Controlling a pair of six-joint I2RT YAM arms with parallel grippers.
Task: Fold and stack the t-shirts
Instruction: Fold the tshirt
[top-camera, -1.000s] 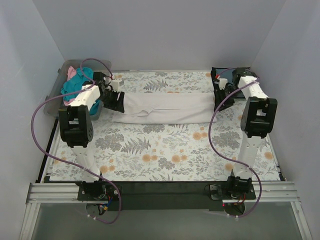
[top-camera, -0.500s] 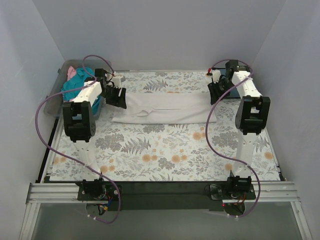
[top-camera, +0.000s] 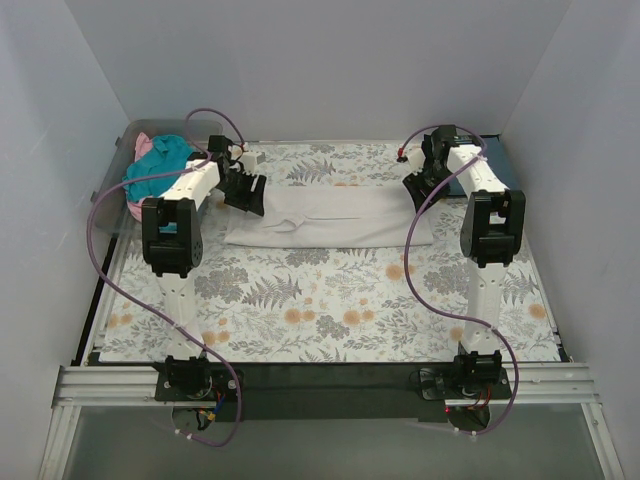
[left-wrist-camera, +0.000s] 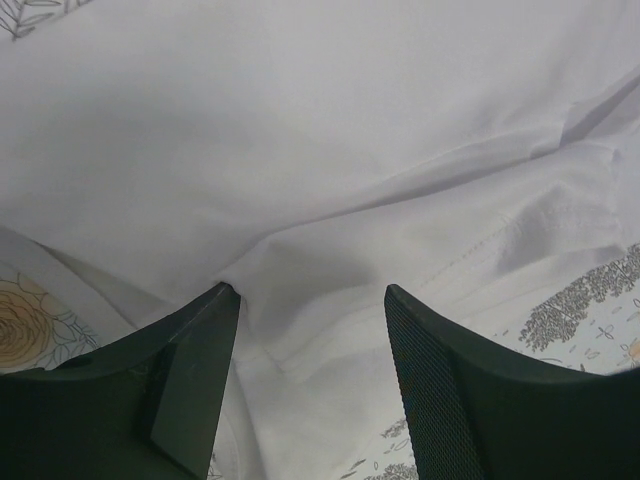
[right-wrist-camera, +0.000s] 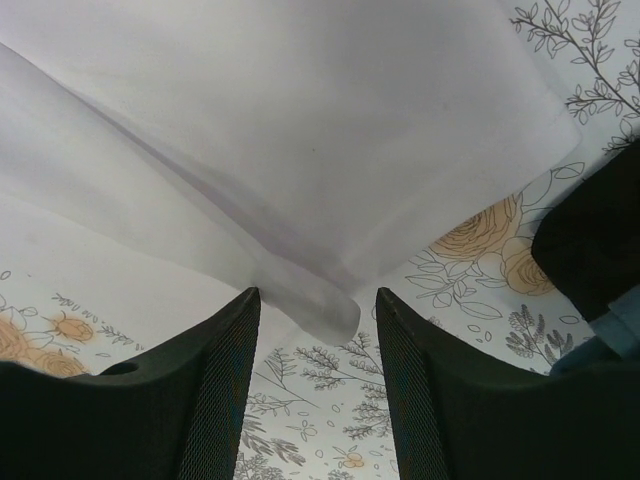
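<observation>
**Two grippers open over the white t-shirt (top-camera: 330, 215)**

Top view: I read the white t-shirt as a long folded band lying flat on the floral table cover (top-camera: 320, 300). It runs left to right across the far half of the table. Its near edge looks fairly straight.

Left side: the left gripper (top-camera: 245, 192) hangs over the left end of the band. On the left wrist camera its two fingers (left-wrist-camera: 190, 360) stand well apart, with only cloth lying below the gap. Creases in the white cloth run toward the left fingertip, and I cannot tell whether that tip touches the fabric. A stitched hem shows just beyond the right finger. Cover print shows at the edges of that view.

Right side: the right gripper (top-camera: 415, 187) sits over the right end of the band. On the right wrist camera its fingers (right-wrist-camera: 425, 400) are spread too. A rounded fold at the shirt's edge lies under the gap and is not pinched. Flower print on the cover shows past the fold.

Other garments: a teal t-shirt (top-camera: 160, 165) and a pink t-shirt (top-camera: 145, 147) are heaped together in a grey bin (top-camera: 150, 125) at the far left corner, behind the left arm. A dark slate-blue cloth (top-camera: 500, 172) lies at the far right corner, partly hidden by the right arm. Too little of it shows for me to tell how it lies.
</observation>
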